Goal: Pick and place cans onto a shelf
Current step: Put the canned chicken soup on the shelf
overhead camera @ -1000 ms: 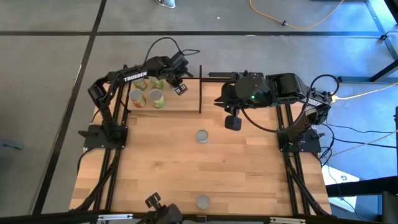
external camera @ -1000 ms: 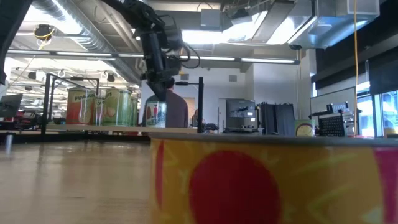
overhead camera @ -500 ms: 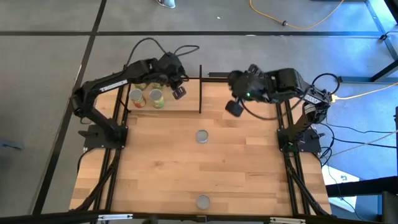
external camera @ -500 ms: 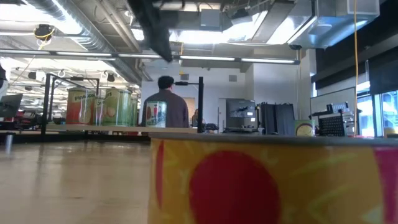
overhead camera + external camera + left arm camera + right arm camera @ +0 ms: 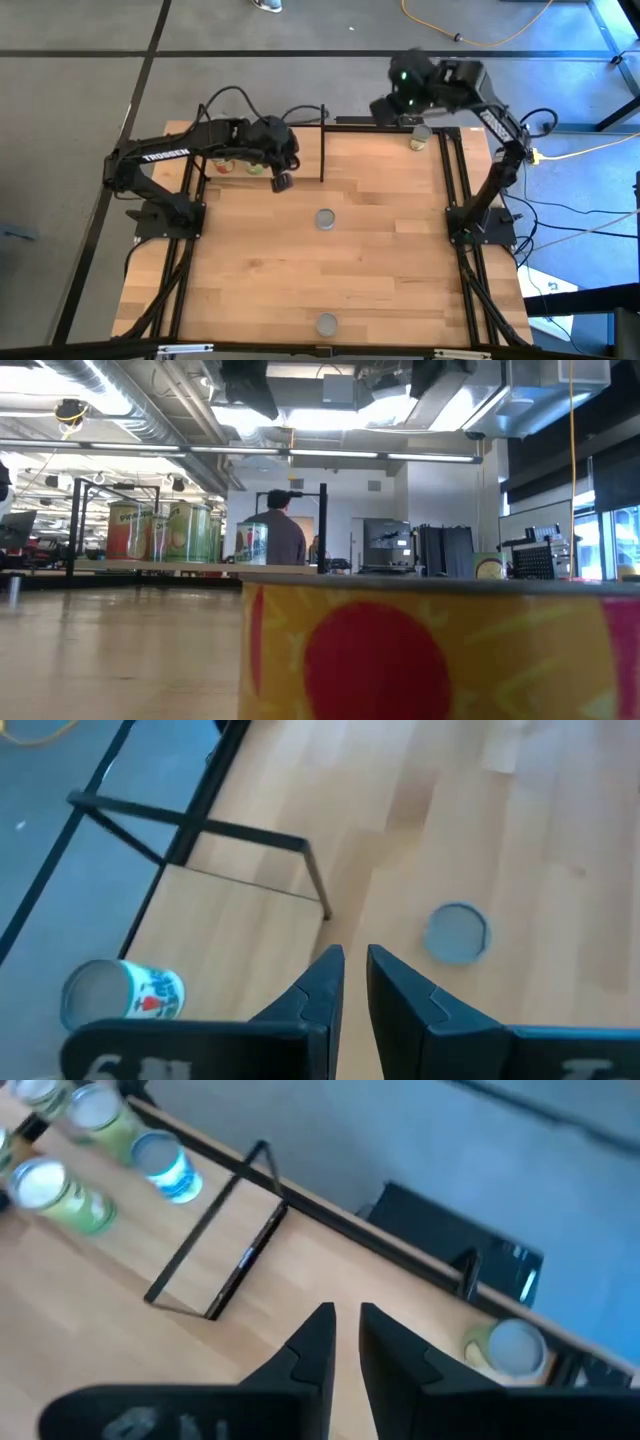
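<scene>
High view: left gripper [image 5: 283, 181] beside shelf [image 5: 300, 168], right gripper [image 5: 383, 107] near corner can [image 5: 420, 137]; loose cans [image 5: 325, 219] mid-table.
Left wrist view: fingers [image 5: 322, 982] nearly closed, empty.
Right wrist view: fingers [image 5: 310, 1342] nearly closed, empty.
Can judged rigid, light, slippery; sidewall grasp advised.

Left arm: reaches from its base at the left edge of the surface [image 5: 300, 280] across toward the shelf [image 5: 322, 140], forearm roughly level, wrist bent down. Left gripper [image 5: 282, 181] hangs just in front of the shelf's front edge, on the near side of the centre post. Jaws nearly closed, narrow slit between the fingers [image 5: 318, 988], nothing held.

Right arm: rises from its base at the right edge of the surface, elbow high, reaching to the far right corner, well right of the shelf. Right gripper [image 5: 381, 107] sits raised past the far edge. Jaws nearly closed, empty; fingers [image 5: 312, 1348] close together.
</scene>
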You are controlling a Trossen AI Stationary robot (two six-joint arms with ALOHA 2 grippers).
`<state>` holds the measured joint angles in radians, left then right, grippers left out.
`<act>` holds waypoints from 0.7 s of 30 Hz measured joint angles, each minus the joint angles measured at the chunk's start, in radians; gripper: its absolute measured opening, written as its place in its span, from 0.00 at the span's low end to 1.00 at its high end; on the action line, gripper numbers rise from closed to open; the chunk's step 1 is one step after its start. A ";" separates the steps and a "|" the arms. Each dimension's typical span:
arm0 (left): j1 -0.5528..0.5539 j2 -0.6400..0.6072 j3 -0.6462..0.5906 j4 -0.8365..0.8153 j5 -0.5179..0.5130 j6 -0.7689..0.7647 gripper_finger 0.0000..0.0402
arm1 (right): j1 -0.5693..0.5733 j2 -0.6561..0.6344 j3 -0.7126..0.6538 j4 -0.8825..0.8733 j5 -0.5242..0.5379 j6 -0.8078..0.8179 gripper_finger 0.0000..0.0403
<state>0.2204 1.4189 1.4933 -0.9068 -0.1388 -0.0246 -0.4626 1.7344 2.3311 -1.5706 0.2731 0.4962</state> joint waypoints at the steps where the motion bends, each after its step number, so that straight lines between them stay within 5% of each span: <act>1: -0.009 0.000 0.000 -0.001 0.000 0.000 0.10 | -0.036 0.000 -0.007 0.001 -0.030 0.003 0.13; 15: 0.041 -0.027 0.000 -0.060 -0.016 0.000 0.10 | -0.380 0.001 -0.464 0.018 -0.164 0.023 0.13; 21: 0.105 -0.026 0.000 -0.060 -0.017 0.000 0.10 | -0.447 0.001 -0.675 0.256 -0.173 0.015 0.13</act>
<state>0.3252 1.3926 1.4933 -0.9672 -0.1557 -0.0242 -0.9099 1.7355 1.6564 -1.3149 0.0997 0.5111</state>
